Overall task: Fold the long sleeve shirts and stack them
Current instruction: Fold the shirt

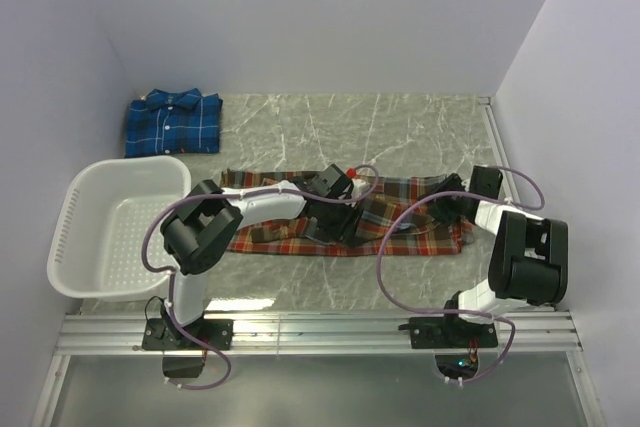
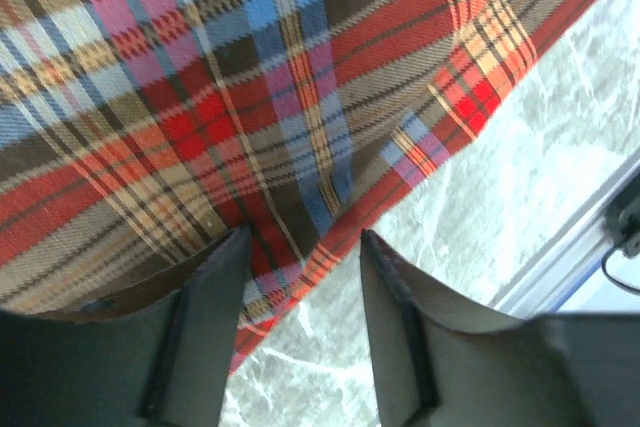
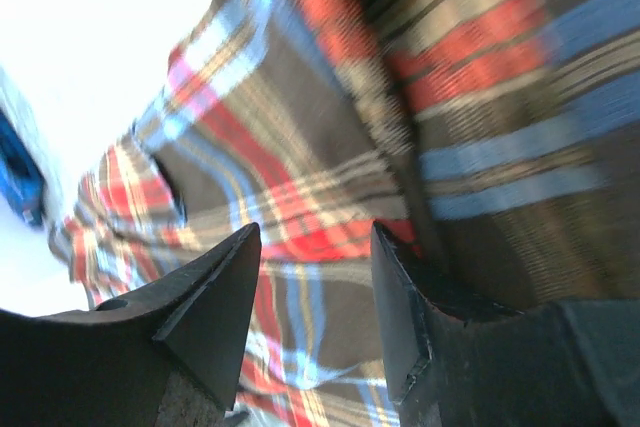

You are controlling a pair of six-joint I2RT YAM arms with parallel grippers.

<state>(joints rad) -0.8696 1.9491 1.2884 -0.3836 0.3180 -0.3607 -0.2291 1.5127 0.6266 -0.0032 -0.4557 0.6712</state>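
Observation:
The red-orange plaid shirt (image 1: 400, 222) lies spread in a long band across the middle of the table. The blue plaid shirt (image 1: 172, 123) lies folded at the far left. My left gripper (image 1: 340, 215) is open, low over the shirt's middle; in the left wrist view (image 2: 300, 247) its fingers straddle the cloth's near hem (image 2: 300, 277), nothing held. My right gripper (image 1: 445, 205) is open over the shirt's right end; in the right wrist view (image 3: 315, 247) plaid cloth (image 3: 330, 187) lies just beyond its fingertips.
A white slotted basket (image 1: 118, 229) stands at the left near edge. Walls close in the table on the left, back and right. A metal rail (image 1: 320, 332) runs along the near edge, also visible in the left wrist view (image 2: 570, 247).

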